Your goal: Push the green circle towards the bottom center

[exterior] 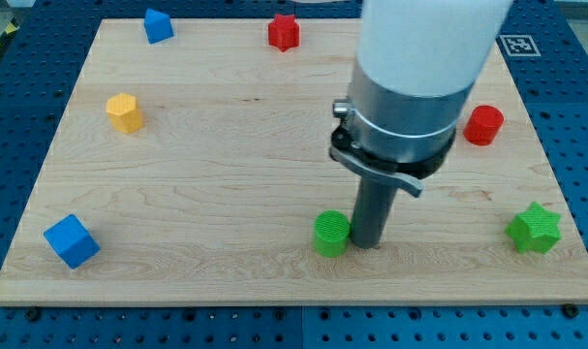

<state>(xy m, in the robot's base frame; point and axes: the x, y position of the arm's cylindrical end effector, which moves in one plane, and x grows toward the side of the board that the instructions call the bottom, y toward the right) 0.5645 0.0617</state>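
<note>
The green circle [330, 233], a short green cylinder, stands on the wooden board [226, 174] near its bottom edge, slightly right of centre. My tip [366, 242] rests on the board right beside the circle on its right, touching or nearly touching it. The dark rod rises from there into the arm's grey and white body, which hides part of the board's upper right.
A green star [534, 229] sits at lower right and a red cylinder [484, 125] at right. A red block [284, 32] and a blue block [158, 25] sit near the top edge. A yellow block [125, 112] is at left, a blue cube [72, 240] at bottom left.
</note>
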